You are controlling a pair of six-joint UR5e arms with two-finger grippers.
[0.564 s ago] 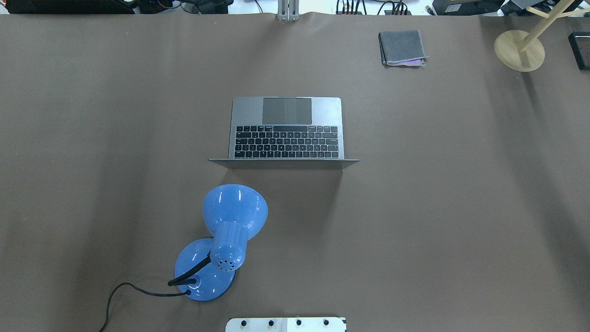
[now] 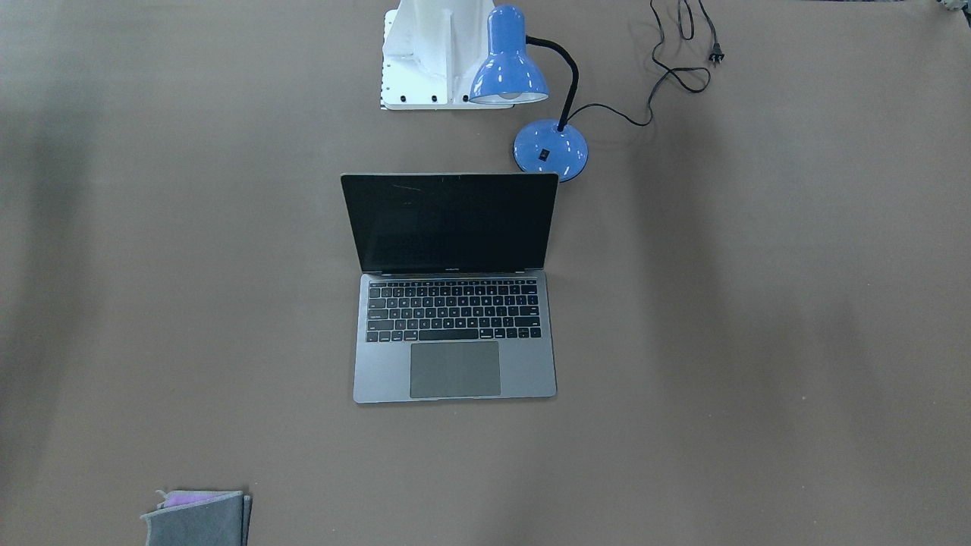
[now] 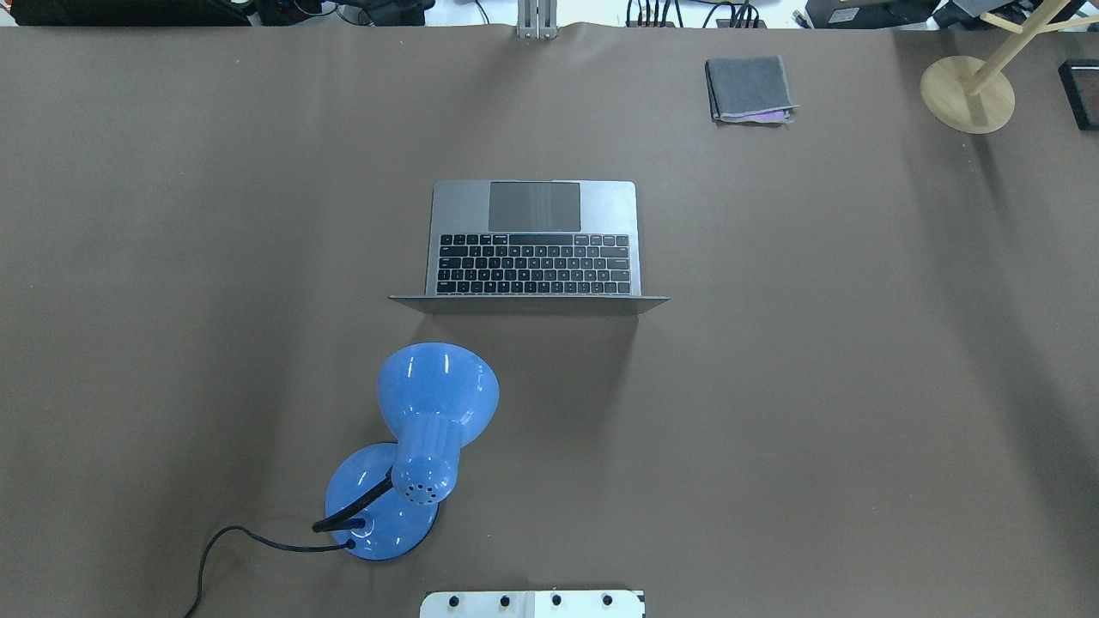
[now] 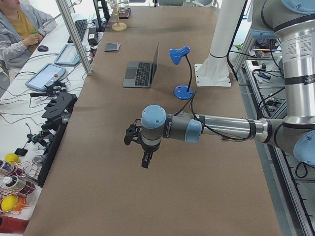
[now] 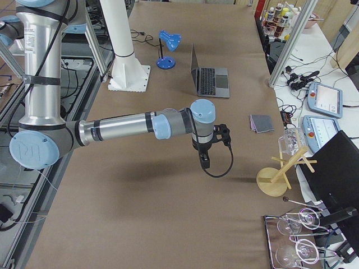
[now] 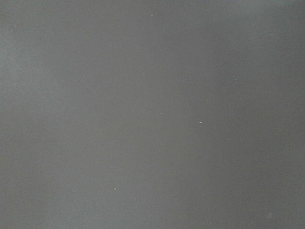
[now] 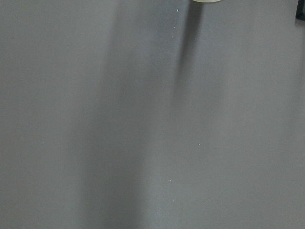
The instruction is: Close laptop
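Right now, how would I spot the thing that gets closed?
Look to the middle of the brown table, just past the blue desk lamp. The laptop there is the only grey metal thing with black keys and an upright dark screen; the grey cloth farther off is folded flat.

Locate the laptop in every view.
Front-facing: laptop at centre.
Overhead: laptop at centre.
Exterior left: laptop upper middle.
Exterior right: laptop upper middle.
Left wrist: absent.
Right wrist: absent.
Landmark: blue lamp behind its lid, robot's side.
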